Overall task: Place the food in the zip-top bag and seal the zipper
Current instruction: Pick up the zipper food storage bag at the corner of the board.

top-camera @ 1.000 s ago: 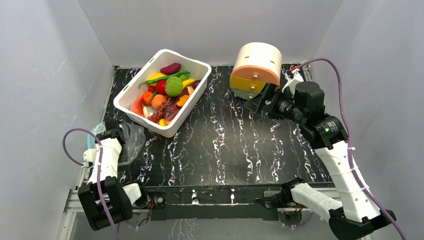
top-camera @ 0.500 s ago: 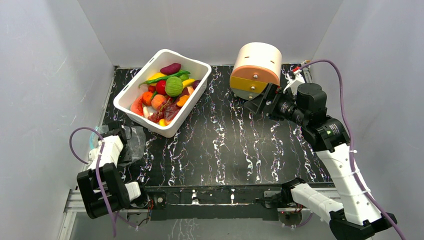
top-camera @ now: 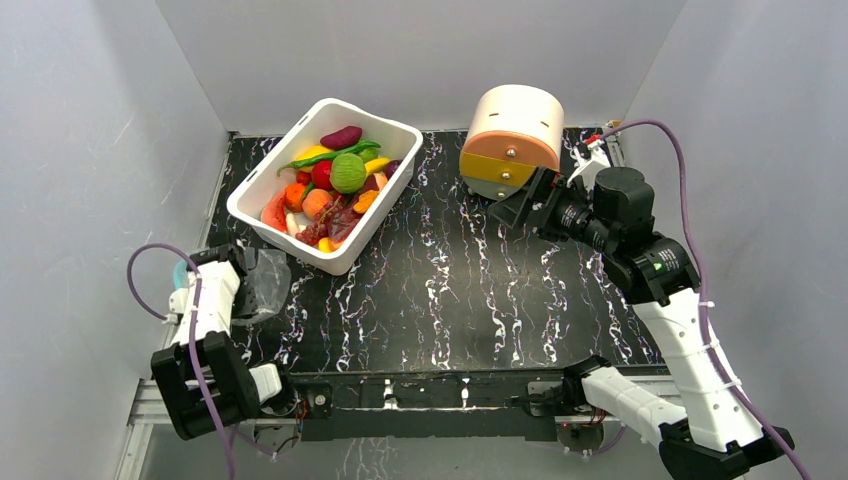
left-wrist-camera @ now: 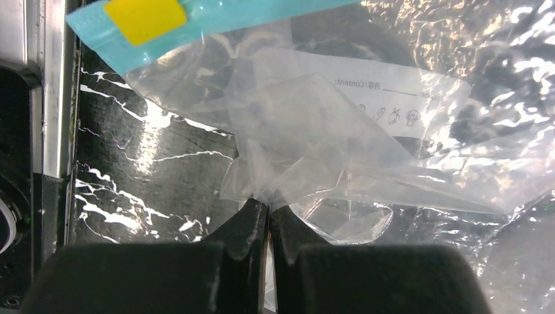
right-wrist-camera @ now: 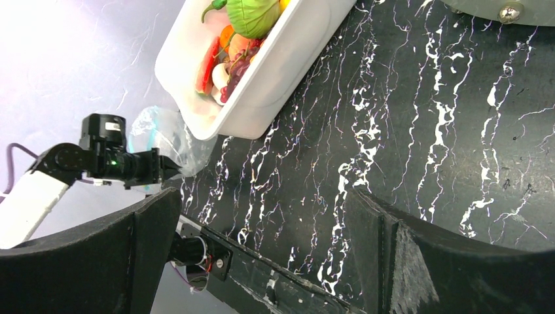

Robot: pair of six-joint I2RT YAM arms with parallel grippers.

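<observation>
fingers tight on zip-top bag

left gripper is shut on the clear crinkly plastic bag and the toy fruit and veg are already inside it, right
No: the left gripper is shut on the clear crinkly plastic bag, but the bright toy fruit and vegetables lie in the white rectangular plastic bin, as the top external view shows.

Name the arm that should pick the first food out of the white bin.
Right, probably. The right tool is open and empty, while the left tool is pinched shut on the zip-top bag beside the white bin.
</observation>
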